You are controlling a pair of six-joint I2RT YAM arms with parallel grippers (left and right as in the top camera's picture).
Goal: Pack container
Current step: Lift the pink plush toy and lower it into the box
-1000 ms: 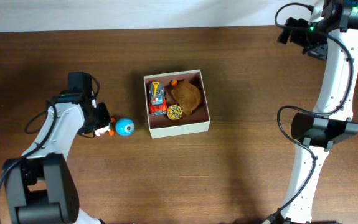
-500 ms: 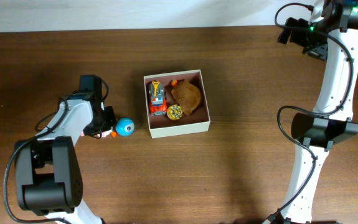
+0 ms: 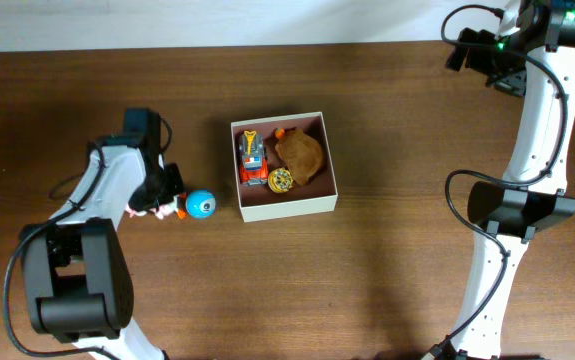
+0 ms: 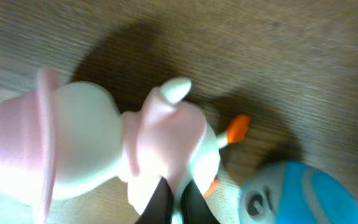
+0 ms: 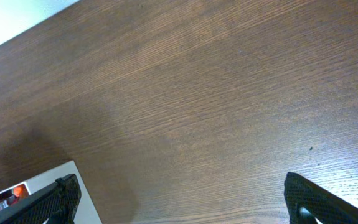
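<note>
Left jaws closed on pink toy (image 4: 85, 143); right jaws wide, empty; white-walled square container (image 3: 287, 209), pinkish-brown inside.

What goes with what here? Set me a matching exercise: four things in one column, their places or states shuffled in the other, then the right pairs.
Things
1. blue ball
2. toy truck
3. left hand
4. right hand

Places or states
a. open, above bare table
b. inside the container
c. on the table, outside the container, on the left arm's side
d. shut, at the pink-and-white toy

Pairs: 1-c, 2-b, 3-d, 4-a
</note>
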